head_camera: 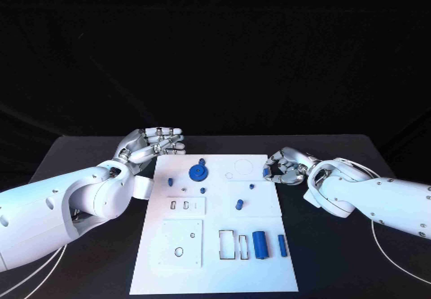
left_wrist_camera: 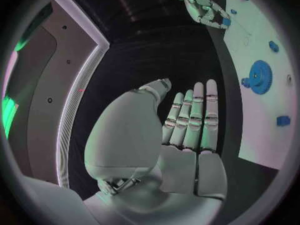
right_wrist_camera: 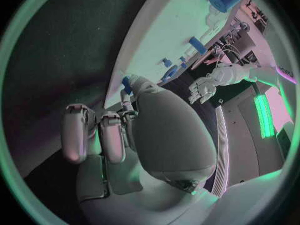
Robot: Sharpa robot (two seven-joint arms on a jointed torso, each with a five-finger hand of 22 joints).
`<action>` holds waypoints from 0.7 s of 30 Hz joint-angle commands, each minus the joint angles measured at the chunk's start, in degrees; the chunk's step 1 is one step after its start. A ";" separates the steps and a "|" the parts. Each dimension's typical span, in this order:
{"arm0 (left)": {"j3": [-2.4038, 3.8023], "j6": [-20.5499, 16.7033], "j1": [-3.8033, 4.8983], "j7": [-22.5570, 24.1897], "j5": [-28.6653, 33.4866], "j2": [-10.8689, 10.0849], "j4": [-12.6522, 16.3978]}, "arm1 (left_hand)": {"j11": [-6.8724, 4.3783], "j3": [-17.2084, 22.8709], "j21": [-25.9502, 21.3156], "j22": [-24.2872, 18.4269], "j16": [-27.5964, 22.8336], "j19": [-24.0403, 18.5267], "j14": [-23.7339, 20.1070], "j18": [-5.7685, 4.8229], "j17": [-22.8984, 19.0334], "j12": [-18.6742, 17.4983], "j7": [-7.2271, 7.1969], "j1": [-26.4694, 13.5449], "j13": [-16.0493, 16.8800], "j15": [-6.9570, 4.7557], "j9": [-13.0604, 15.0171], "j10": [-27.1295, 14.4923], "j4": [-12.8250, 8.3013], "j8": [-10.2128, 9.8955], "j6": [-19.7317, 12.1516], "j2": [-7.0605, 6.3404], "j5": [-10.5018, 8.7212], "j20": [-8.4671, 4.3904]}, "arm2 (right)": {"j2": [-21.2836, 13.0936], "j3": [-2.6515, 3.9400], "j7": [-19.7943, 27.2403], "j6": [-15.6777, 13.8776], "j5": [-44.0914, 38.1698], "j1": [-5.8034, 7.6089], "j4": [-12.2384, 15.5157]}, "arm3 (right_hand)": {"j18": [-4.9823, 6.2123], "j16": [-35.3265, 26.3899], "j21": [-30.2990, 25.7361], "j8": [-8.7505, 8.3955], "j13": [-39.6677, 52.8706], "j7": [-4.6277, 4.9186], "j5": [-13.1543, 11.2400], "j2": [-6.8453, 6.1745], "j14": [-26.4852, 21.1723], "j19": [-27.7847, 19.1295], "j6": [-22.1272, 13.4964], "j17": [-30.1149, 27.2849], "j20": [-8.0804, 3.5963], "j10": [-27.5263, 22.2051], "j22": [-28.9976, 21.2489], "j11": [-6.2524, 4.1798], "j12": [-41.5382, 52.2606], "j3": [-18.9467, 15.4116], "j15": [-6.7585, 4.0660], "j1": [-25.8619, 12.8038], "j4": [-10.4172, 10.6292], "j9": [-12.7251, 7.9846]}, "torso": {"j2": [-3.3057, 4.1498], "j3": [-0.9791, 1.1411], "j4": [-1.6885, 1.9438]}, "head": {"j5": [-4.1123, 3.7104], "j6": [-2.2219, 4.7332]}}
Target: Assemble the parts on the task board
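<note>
The board (head_camera: 215, 261) lies lengthwise on the black table (head_camera: 81, 156), its far end between the two hands.

The left hand (head_camera: 154, 144) sits off the board's far corner at about 10 o'clock from the board's middle, raised beside the edge without touching any part. In the left wrist view its fingers (left_wrist_camera: 194, 120) lie straight and side by side, thumb (left_wrist_camera: 156, 87) apart, holding nothing.

The right hand (head_camera: 286, 167) is at the board's edge at about 2 o'clock, fingers curled in. A small blue part (head_camera: 266, 170) shows at its fingertips, just over the board's edge; the right wrist view shows a blue piece (right_wrist_camera: 127, 84) right at the fingertips, and it seems pinched there, though the grip itself is partly hidden.

On the board, a blue gear (head_camera: 197, 171) stands near 12 o'clock, with a small peg (head_camera: 168, 182) toward 1 o'clock of it and another little part (head_camera: 203, 190) just nearer. A small piece (head_camera: 251, 185) lies near the right hand, and a short cylinder (head_camera: 239, 204) sits about the board's middle. Toward 5 o'clock lie a thick blue cylinder (head_camera: 260, 245) and a thinner bar (head_camera: 282, 245), beside two empty rectangular slots (head_camera: 228, 244)
</note>
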 commanded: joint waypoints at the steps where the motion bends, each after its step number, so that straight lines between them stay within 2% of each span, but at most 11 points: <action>1: 0.03 1.07 0.02 0.34 0.12 0.06 0.10 | 0.13 0.27 0.24 -0.06 -0.32 -0.40 -0.04 0.59 0.07 -0.21 1.64 -0.43 0.08 0.31 -0.07 0.15 0.08 -0.38 -0.01 0.01 -0.34 0.09 | 0.08 -0.01 -0.30 0.17 -0.58 -0.05 -0.02 | 0.39 -0.02 0.38 0.33 10.06 0.12 -0.18 0.11 4.79 0.26 0.39 9.35 -0.17 2.26 5.65 -0.50 0.35 0.28 -0.35 0.28 0.00 0.09 | 0.01 0.00 0.00 | -0.05 -0.09; 14: 0.03 1.15 0.02 0.18 0.12 0.05 0.07 | 0.13 0.38 0.32 -0.07 -0.42 -0.46 -0.04 0.59 0.21 -0.31 1.64 -0.49 0.08 0.32 -0.09 0.19 -0.05 -0.46 0.01 0.02 -0.34 0.10 | 0.31 -0.01 -0.61 -0.19 -0.96 -0.05 0.01 | 0.31 0.03 0.59 0.40 10.18 -0.03 -0.23 -0.16 4.84 0.45 0.79 9.56 -0.30 2.37 5.90 -0.62 0.47 0.73 -0.46 -0.24 0.15 0.10 | -0.07 -0.02 0.04 | -0.08 -0.26; 21: 0.03 1.17 0.02 0.07 0.12 0.03 0.09 | 0.13 0.38 0.32 -0.07 -0.42 -0.46 -0.04 0.59 0.21 -0.31 1.64 -0.49 0.08 0.32 -0.09 0.19 -0.05 -0.46 0.01 0.02 -0.34 0.10 | 0.43 0.00 0.44 -1.50 -1.02 -0.05 0.19 | 0.17 0.14 1.14 2.28 10.96 -1.35 -0.15 1.03 4.95 0.93 3.99 10.03 -1.04 3.03 6.54 -1.73 1.25 3.36 -1.42 0.29 -0.69 0.94 | -0.05 0.00 0.01 | -0.03 -0.31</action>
